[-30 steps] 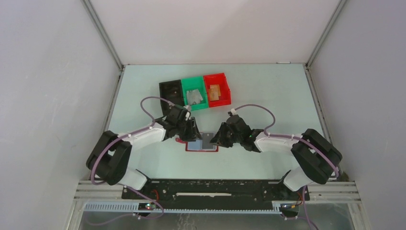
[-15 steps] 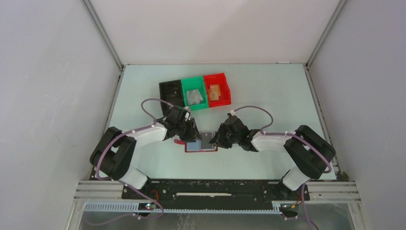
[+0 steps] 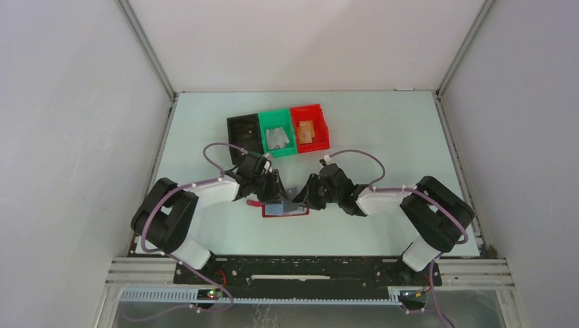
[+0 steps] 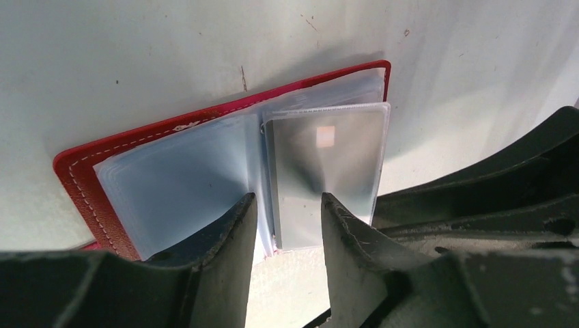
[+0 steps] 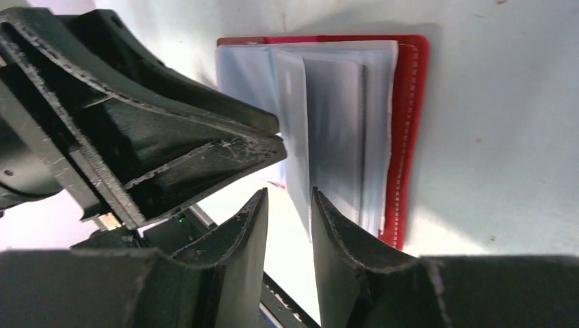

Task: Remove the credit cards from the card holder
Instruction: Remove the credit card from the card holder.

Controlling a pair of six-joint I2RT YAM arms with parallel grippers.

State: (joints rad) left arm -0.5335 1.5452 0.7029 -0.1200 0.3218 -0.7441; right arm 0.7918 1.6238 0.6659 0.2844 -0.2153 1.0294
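The card holder [image 3: 285, 210] lay open on the tabletop [image 3: 382, 130], close to the middle and a bit toward the near edge, right between my two pincers. It was a flat red book with white stitches round its rim. Inside it had see-through plastic pockets, smooth and shiny. One pocket held a grey card [image 4: 328, 171], thin and stiff with round corners. Next to it, a light blue card [image 4: 177, 184] showed through another pocket.

My left pincer [image 4: 287, 232] was let go. Its two black fingers stood apart, and their tips seemed to rest on the pockets near the fold. It gripped nothing. My right pincer [image 5: 290, 225] had a floppy pocket page tipped up by its fingers, but I could not tell if it was pinching the page or only touching it.

I think I was at the step of getting at the grey card. Next I would need to press the holder flat with one pincer, pinch only the card's bare edge with the other, and slide it straight out. The plastic looked slippery and bendy, so the whole holder could lift.
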